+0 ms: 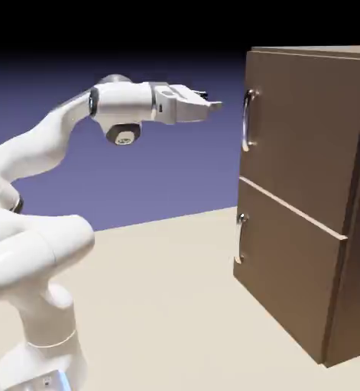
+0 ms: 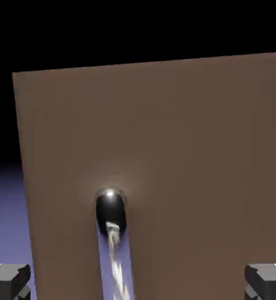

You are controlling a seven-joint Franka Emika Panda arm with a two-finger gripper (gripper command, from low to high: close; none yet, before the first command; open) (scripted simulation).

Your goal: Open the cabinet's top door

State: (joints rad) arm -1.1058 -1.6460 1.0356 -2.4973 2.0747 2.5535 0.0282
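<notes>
Currently, one white robot arm (image 1: 37,153), extended toward a brown cabinet (image 1: 305,206) at the exterior view's right. Gripper (image 2: 138,282) — fingers spread wide, nothing grasped, held apart from the top door (image 1: 305,130). Top door: closed, positioned above the lower door (image 1: 290,267). Long curved silver handle (image 1: 247,121), fixed near the top door's left edge; in the hand view, seen between the fingertips' sides, untouched.

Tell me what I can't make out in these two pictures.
- Top door's handle: lower end cut off by the hand view's bottom edge.
- Cabinet: right side cut off by the exterior view's edge; its back is hidden behind its front and side.
- Lower door: outside the hand view.
</notes>
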